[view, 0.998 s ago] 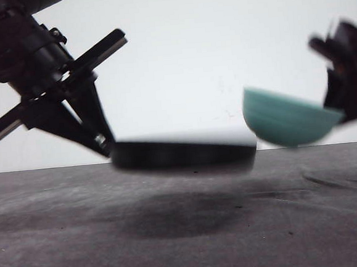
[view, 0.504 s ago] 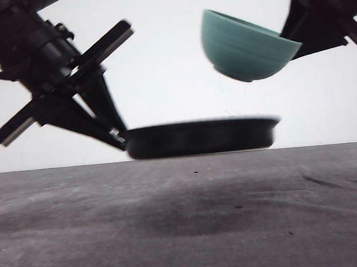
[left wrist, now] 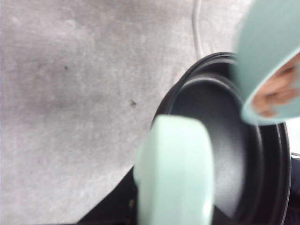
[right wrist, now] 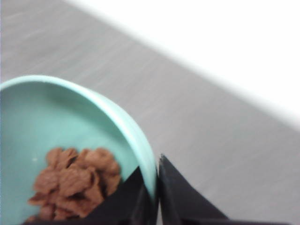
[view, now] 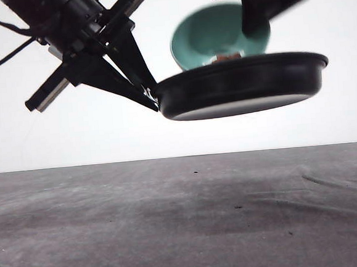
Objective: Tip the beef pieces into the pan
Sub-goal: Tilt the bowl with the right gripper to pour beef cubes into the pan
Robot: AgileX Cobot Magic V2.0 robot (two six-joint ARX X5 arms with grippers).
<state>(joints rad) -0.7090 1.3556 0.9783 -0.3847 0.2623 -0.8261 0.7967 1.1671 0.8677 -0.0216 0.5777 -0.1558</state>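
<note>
Front view: the left gripper (view: 152,93) holds the pan (view: 243,85) high over the bare desk (view: 185,219); above its far rim the right gripper (view: 253,22) tips the bowl (view: 211,35). Left wrist view: the pan's handle (left wrist: 176,173), finger state hidden. Right wrist view: fingers (right wrist: 176,197) clamped on the bowl rim, beef (right wrist: 75,183) inside.

Work surface: flat grey tabletop (view: 112,237) with a matte, slightly mottled finish, running across the whole front view up to a plain white backdrop (view: 74,142). Marks: a few tiny dark specks (view: 196,172) scattered over it, faint curved creases (view: 331,183) toward the right side, and a broad soft shadow (view: 203,212) near the middle.
</note>
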